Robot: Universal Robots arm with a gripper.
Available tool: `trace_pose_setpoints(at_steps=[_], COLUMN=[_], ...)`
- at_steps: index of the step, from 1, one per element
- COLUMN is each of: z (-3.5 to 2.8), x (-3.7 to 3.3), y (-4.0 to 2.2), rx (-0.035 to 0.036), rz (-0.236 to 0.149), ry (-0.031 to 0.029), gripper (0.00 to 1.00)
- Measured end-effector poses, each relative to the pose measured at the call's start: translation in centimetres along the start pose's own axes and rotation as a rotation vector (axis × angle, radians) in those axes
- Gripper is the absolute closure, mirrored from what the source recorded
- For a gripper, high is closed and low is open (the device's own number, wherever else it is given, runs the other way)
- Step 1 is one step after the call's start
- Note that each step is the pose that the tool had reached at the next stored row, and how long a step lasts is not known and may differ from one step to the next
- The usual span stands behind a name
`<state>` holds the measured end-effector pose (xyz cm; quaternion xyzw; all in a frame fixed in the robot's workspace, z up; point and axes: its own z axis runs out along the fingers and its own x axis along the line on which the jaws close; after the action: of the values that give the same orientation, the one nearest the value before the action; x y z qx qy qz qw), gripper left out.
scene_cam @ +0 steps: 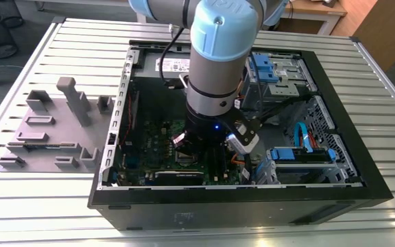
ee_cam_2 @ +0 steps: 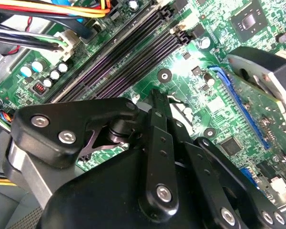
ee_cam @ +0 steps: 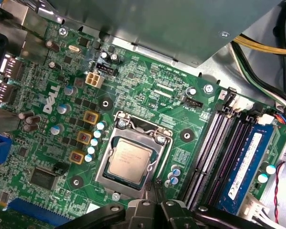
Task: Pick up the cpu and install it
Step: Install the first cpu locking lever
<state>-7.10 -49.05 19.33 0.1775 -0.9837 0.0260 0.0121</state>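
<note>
On the exterior view's left, well apart from the hand [scene_cam: 189, 150], a grey fixture tray [scene_cam: 53, 128] of plastic blocks rests on the slatted metal surface [scene_cam: 33, 206]. Moving rightward, the open computer case [scene_cam: 238, 203] lies flat, and the arm [scene_cam: 218, 67] reaches straight down into it, with the hand low over the green motherboard [scene_cam: 146, 136]. Right of the hand, inside the case, sit the blue-tabbed drive bays [scene_cam: 300, 154].

In the first wrist view the cpu [ee_cam: 131, 160] already lies in the socket frame [ee_cam: 133, 157], its pale metal top facing up, just ahead of the hand's black linkage [ee_cam: 148, 214]. The frame's cover looks closed around the chip, not swung open. To the hand's far side run the dark memory slots [ee_cam: 214, 152] with one blue module [ee_cam: 243, 162] fitted.

In the second wrist view the fingers [ee_cam_2: 159, 143] appear drawn close together with nothing visible between them, but their tips are hidden, so I cannot tell for sure whether the hand is pressed together or slightly spread.

Risks, as I judge them: the chip may not be fully flat in the socket, and any downward push by the hand could bend contacts beneath it. A sideways brush from the fingers could tilt or shift it. The closed cover or its lever could also snag the hand, since it hangs so close above.
</note>
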Motion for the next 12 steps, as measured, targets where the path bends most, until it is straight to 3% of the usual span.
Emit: trace_pose_setpoints(at_steps=[12], z=[-0.01], x=[0.56], y=[0.21], rx=[0.0019], rz=[0.000], ry=[-0.0025], gripper=[0.89])
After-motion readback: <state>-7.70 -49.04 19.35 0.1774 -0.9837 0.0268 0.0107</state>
